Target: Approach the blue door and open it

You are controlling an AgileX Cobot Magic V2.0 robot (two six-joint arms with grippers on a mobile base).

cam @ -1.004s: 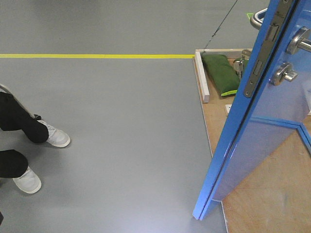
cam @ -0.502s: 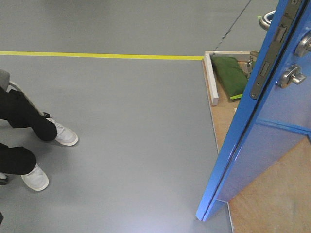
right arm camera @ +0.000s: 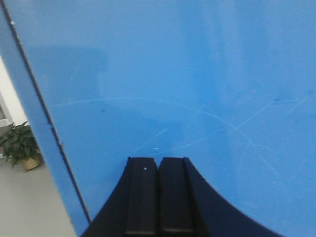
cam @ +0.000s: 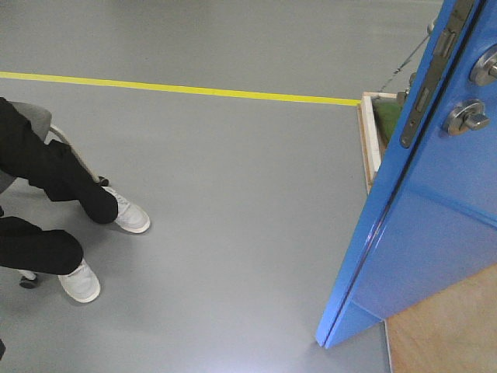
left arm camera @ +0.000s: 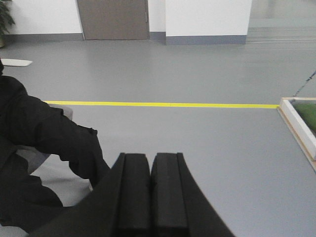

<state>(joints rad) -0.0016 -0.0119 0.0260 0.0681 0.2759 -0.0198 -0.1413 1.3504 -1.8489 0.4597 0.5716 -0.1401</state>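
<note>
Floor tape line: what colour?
Yellow. The floor tape line shows best in the exterior front-facing view.

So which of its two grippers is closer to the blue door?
Right. The right gripper, shut, points straight at the blue door, whose panel nearly fills its view. The left gripper, also shut, faces open grey floor, no door in its view.

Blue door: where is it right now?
The blue door stands at the front view's right side, by the wooden platform, and fills the right wrist view.
</note>
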